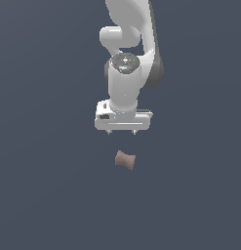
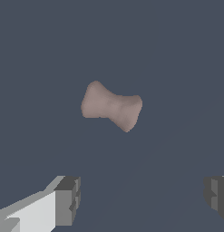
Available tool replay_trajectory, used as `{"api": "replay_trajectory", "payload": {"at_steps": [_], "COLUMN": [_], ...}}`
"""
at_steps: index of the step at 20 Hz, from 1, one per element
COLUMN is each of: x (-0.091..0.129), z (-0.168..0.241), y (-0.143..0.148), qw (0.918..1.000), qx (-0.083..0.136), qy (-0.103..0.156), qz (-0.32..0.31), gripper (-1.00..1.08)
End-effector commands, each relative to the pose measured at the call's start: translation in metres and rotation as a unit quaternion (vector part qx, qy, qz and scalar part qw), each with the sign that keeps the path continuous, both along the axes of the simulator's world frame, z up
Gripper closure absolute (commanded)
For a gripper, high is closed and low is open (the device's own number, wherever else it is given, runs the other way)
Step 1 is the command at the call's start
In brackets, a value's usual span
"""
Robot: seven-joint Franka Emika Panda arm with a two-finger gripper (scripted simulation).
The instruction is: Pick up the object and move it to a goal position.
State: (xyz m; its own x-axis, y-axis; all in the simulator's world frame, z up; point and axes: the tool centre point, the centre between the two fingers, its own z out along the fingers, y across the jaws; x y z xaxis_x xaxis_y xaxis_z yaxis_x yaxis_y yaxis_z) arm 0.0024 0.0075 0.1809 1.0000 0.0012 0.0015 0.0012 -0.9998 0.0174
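The object (image 1: 125, 160) is a small reddish-brown lump pinched at the middle like a bow-tie. It lies on the dark grey surface just below my white gripper (image 1: 122, 132) in the exterior view. The gripper points down, its short fingers spread wide and empty, and it hangs apart from the object. In the wrist view the object (image 2: 111, 106) lies ahead of the open gripper (image 2: 143, 197), with one fingertip (image 2: 68, 199) and the other at the frame's edge, well apart. The object is narrower than the gap between the fingers.
The white arm (image 1: 129, 44) rises from the gripper toward the top of the exterior view. A plain dark grey surface (image 1: 44, 185) fills the rest of both views, with no other objects in sight.
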Motion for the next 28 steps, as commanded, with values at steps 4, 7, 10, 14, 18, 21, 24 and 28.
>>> {"api": "replay_trajectory", "payload": {"at_steps": [4,7,10,14,18,21,24,28], "x": [0.000,-0.001,-0.002,-0.002,-0.002,0.000,0.002,0.006], "z": [0.000,0.001,0.001,0.002,0.001,0.000,-0.002,-0.006], "y": [0.001,0.006,0.010,0.011,0.011,0.011,0.011,0.012], "qw": [1.0000,0.9998,0.9994,0.9994,0.9992,0.9987,0.9977,0.9950], "qx": [-0.001,-0.004,-0.006,-0.007,-0.007,-0.007,-0.008,-0.008], "qy": [0.001,0.002,0.004,0.005,0.005,0.005,0.006,0.007], "qz": [0.005,0.019,0.032,0.035,0.039,0.051,0.068,0.100], "gripper": [-0.92,-0.92,-0.92,-0.92,-0.92,-0.92,-0.92,-0.92]}}
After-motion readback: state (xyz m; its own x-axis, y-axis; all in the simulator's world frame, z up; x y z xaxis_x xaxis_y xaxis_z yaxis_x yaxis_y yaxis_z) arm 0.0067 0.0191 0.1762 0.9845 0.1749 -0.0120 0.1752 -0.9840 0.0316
